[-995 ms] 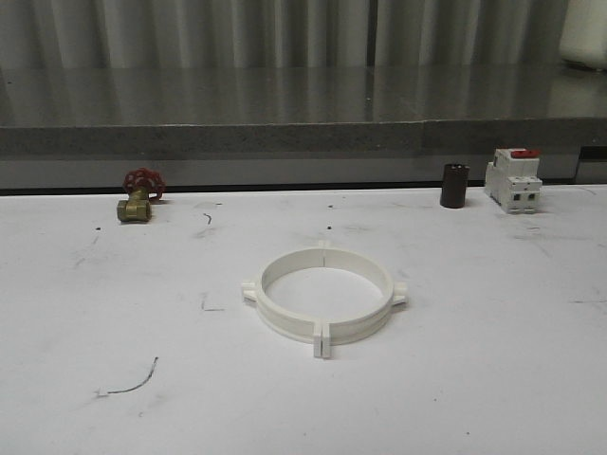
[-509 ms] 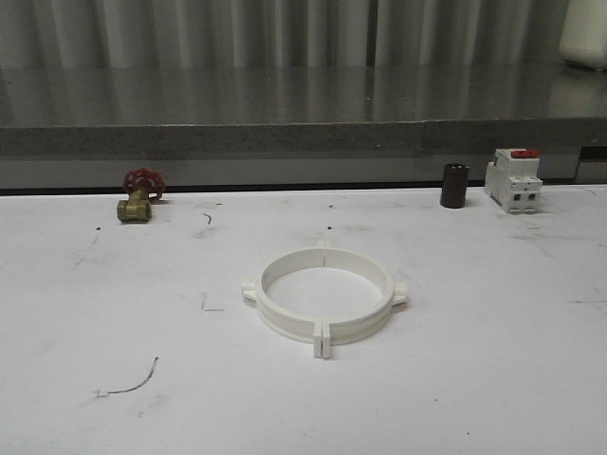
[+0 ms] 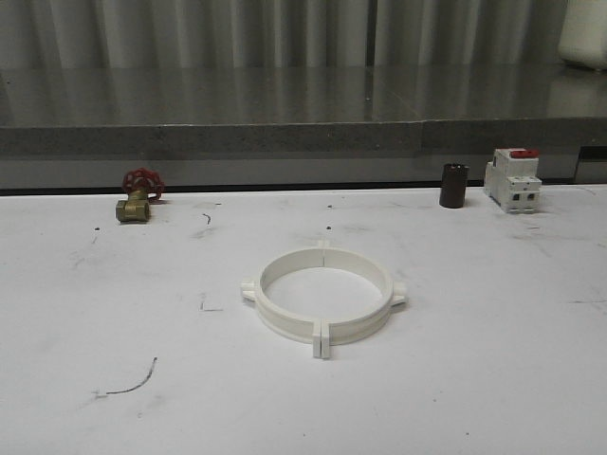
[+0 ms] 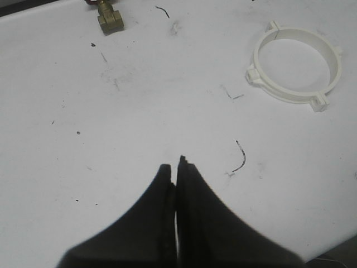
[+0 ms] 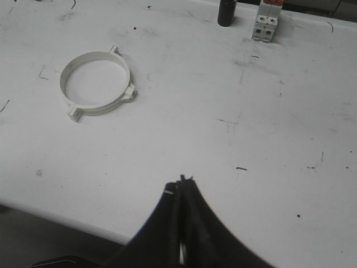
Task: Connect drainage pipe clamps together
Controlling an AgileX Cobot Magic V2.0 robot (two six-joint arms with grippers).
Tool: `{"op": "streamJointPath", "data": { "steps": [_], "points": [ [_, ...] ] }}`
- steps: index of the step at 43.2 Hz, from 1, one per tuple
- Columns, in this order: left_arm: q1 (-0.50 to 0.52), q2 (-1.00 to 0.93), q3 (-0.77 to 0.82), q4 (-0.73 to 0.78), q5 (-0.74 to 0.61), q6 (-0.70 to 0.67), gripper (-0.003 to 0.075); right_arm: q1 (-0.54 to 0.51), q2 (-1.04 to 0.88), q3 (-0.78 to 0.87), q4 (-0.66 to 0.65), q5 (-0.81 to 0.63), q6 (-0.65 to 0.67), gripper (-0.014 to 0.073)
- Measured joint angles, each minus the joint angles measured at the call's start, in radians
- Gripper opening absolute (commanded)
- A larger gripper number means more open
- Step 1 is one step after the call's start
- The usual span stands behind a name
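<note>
The drainage pipe clamps (image 3: 323, 300) lay mid-table as one closed white ring, tabs meeting front and back, well apart from the brass valve (image 3: 137, 197) and the breaker (image 3: 513, 179). The left gripper (image 4: 177, 167) and right gripper (image 5: 182, 182) hung clear of it, fingers pressed together, gripping nothing. The ring looked light, stiff and rather slick; the end tabs or side lugs seemed the surest hold.
</note>
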Motion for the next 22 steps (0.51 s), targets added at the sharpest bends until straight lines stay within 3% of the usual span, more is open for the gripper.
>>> {"op": "streamJointPath", "data": {
  "steps": [8,22],
  "points": [
    [0.074,-0.193,0.063,0.075,-0.071,0.0,-0.002,0.0,0.0,0.0,0.0,0.0,0.0,-0.0067],
    [0.219,-0.524,0.345,0.117,-0.331,0.0,-0.002,0.0,0.0,0.0,0.0,0.0,0.0,-0.0067]
  ]
}}
